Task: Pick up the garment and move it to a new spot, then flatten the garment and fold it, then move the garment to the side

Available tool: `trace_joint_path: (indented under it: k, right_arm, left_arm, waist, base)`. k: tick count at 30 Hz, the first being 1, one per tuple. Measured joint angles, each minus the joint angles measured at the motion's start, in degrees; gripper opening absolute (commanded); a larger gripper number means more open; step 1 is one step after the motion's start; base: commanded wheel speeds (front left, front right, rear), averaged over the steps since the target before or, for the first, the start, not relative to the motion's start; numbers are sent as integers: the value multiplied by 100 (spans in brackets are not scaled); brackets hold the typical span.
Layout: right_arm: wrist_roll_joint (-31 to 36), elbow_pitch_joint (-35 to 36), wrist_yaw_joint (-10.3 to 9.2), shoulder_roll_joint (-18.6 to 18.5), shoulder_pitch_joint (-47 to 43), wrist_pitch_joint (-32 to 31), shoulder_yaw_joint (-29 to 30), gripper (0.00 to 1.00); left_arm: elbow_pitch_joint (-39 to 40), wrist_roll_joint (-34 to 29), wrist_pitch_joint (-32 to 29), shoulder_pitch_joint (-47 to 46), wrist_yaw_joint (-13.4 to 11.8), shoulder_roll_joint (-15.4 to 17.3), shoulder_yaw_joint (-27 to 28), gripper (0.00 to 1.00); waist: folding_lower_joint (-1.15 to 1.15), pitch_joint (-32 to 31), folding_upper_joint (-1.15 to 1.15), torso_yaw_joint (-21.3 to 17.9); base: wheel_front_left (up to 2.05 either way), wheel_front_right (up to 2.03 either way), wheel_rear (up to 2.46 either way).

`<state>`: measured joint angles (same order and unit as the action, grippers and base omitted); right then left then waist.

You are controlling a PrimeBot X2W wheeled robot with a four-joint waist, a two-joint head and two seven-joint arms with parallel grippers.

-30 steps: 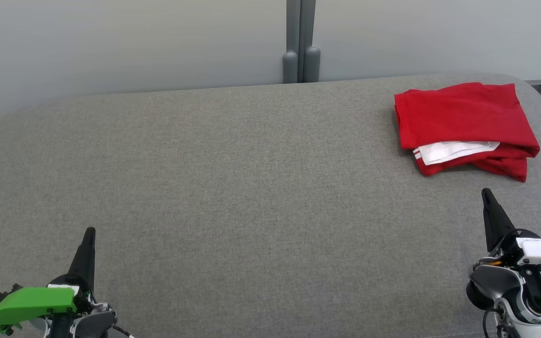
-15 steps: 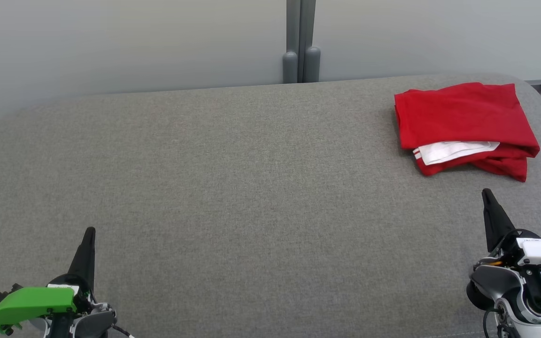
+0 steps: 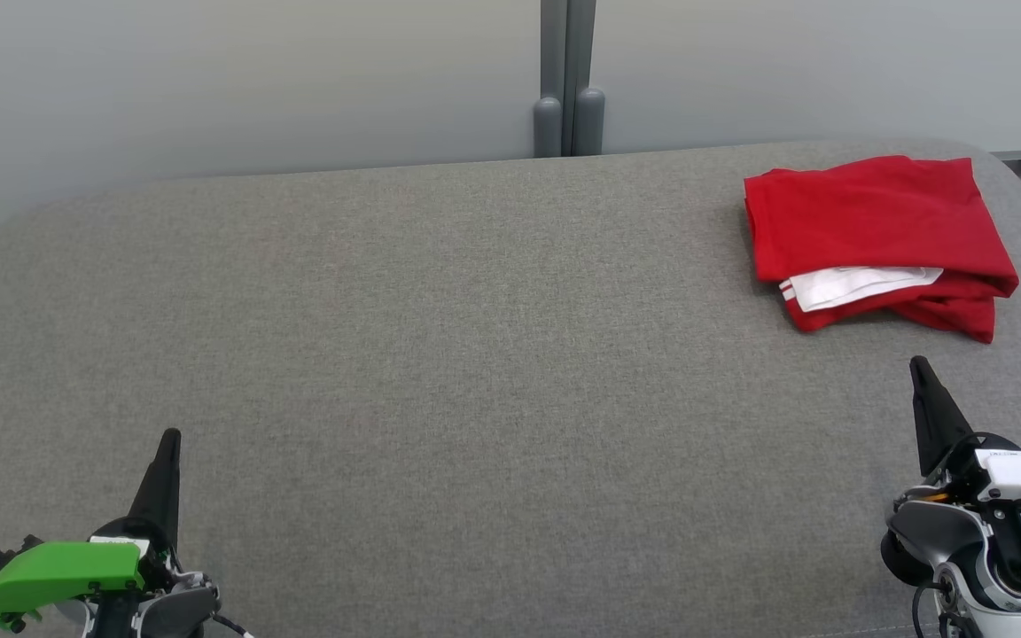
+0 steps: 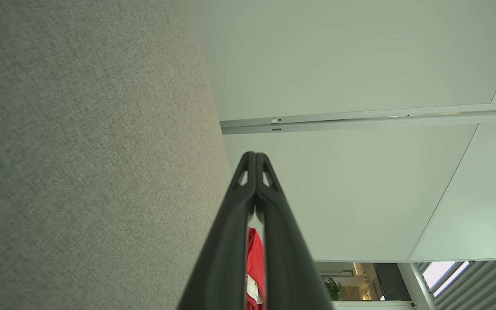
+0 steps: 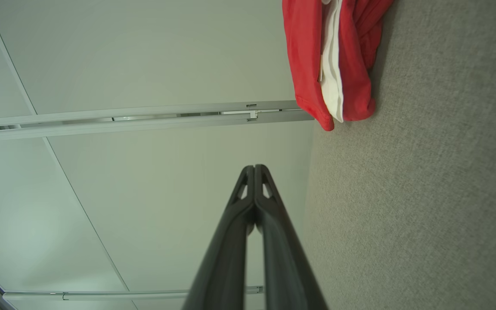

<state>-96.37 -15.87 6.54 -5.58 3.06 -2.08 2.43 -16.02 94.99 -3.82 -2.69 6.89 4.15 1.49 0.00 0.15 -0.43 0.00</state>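
The garment [image 3: 874, 230] is red with a white inner layer showing, folded into a compact stack at the far right of the grey fabric surface [image 3: 440, 354]. It also appears in the right wrist view, garment [image 5: 308, 56], at the top, and as a red sliver, garment [image 4: 255, 258], between the left fingers. My left gripper [image 3: 169, 436] sits at the lower left, shut and empty, far from the garment. My right gripper [image 3: 918, 361] is at the lower right, shut and empty, a short way in front of the garment. Both wrist views show the fingertips pressed together: left gripper [image 4: 255, 154], right gripper [image 5: 254, 167].
Behind the surface stands a pale wall [image 3: 209, 80] with a grey vertical post [image 3: 568, 80] at the middle. The surface's rounded far right corner [image 3: 1007, 159] lies just beyond the garment. A wide stretch of bare grey fabric spreads between the two grippers.
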Motion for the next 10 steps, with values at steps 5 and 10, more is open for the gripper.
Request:
trace_joint_path:
  k: [5, 10]
  right_arm:
    - [0, -2, 1, 1, 1, 0, 2, 0]
    - [0, -5, 1, 1, 1, 0, 5, 0]
  left_arm:
    - [-1, 0, 0, -1, 0, 0, 0, 0]
    - [-2, 0, 0, -1, 0, 0, 1, 0]
  waist:
    - [0, 0, 0, 0]
    - [0, 0, 0, 0]
  base:
    - [0, 0, 0]
    - [0, 0, 0]
